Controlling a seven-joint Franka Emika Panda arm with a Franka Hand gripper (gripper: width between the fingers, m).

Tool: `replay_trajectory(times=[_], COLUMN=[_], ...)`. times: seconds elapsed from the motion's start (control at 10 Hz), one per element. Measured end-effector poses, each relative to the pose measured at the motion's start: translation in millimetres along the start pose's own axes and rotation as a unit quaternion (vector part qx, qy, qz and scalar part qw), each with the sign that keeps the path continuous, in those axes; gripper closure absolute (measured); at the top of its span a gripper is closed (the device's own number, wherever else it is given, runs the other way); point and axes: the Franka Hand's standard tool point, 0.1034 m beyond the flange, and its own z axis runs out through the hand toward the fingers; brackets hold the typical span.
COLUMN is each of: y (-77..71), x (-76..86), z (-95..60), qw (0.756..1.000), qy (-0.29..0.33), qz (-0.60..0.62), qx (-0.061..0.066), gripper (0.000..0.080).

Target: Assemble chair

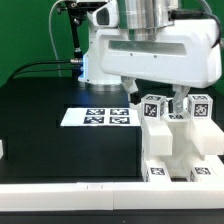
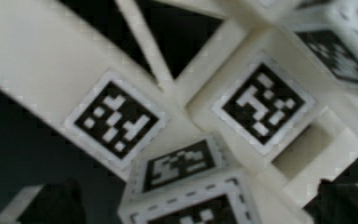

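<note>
Currently the arm (image 1: 150, 45) stands over the chair (image 1: 180, 140), which sits at the exterior view's right on the black bench (image 1: 60, 140), close to the bench's front edge. The chair is a cluster of white blocky pieces already joined into 1 structure. At least 2 tagged blocks stand at its top: 1 toward the exterior view's left (image 1: 153, 106) and 1 toward the right (image 1: 199, 105). Lower pieces step down toward the front, and more tags show on the faces nearest the front edge (image 1: 157, 172).

Tool (image 1: 176, 103): open, jaws spread wide, lowered astride the left one of the 2 top blocks. One pale finger shows in the gap between those blocks. Nothing is gripped as far as the exterior view shows; whether a finger touches a block cannot be told.

Wrist view: close and blurred. White bars and panels of the chair fill the picture, with 2 large tags on slanted faces (image 2: 114, 118) (image 2: 265, 100) and a smaller tagged block (image 2: 181, 165) nearer the camera. Dark bench shows in the gaps between the bars.

Marker board (image 1: 98, 117): flat on the bench, at the exterior view's left of the chair, apart from it, carrying 4 tags in 2 rows of 2.
</note>
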Motion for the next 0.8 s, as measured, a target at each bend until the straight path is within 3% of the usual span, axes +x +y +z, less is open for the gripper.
replay_trajectory(times=[0.2,0.5,0.8], y=[1.9,1.6,-0.2], x=[1.3,1.1,4.0], z=[0.2,0.2,0.2], qw=[1.000,0.999,0.977], qy=[0.000,-0.001,-0.006], qz=[-0.027,0.050,0.214], qx=[0.000,0.001,-0.004], gripper=[0.0151,0.0518,0.0518])
